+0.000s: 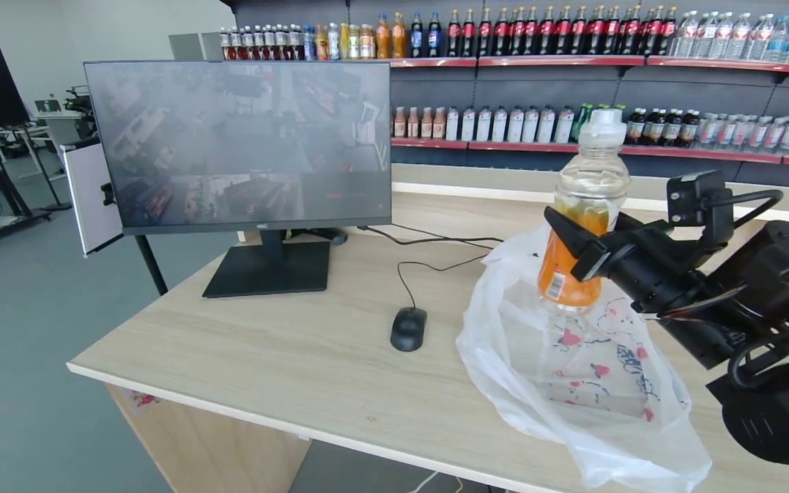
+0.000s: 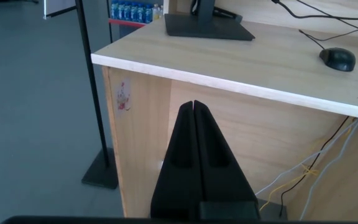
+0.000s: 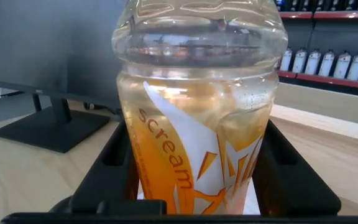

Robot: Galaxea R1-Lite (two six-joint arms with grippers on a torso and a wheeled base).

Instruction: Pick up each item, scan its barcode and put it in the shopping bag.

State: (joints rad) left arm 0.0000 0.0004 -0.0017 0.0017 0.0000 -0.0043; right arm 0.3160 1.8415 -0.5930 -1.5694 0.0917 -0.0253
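Left gripper (image 2: 194, 106), fingers pressed together and empty, faces the table's (image 1: 264, 363) left front edge. A strip of tabletop separates the mouse (image 1: 408, 329) from the shopping bag (image 1: 572, 383). Right gripper (image 1: 570, 245) clamps the orange bottle (image 1: 583, 205) upright above the bag's open mouth.

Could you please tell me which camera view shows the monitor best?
The head view: the whole monitor stands there, screen and stand. The left wrist view catches its stand base; the right wrist view, part of the screen and base.
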